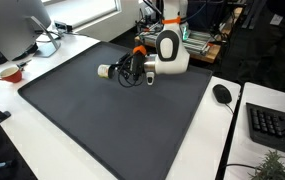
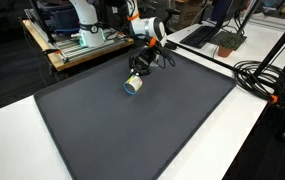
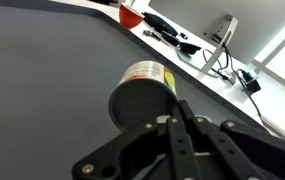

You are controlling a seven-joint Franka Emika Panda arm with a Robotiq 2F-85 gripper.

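Observation:
A can [image 3: 140,92] with a yellow and green label is held by its rim, tilted over the dark grey mat [image 1: 102,125]. It shows in both exterior views [image 1: 104,70] [image 2: 132,86]. My gripper [image 3: 172,106] hangs low over the mat right beside the can, its fingertips at the can's dark end rim. The two fingers are almost closed with a small gap between them. In the exterior views the gripper [image 1: 129,74] [image 2: 140,69] stands just next to the can, near the mat's far edge. The fingers pinch the rim.
A red cup [image 1: 10,72] and a monitor [image 1: 17,25] stand on the white desk beside the mat. A mouse [image 1: 222,93] and keyboard [image 1: 274,122] lie on the other side. Black cables [image 2: 257,75] run along the desk. A rack [image 2: 77,45] stands behind the arm.

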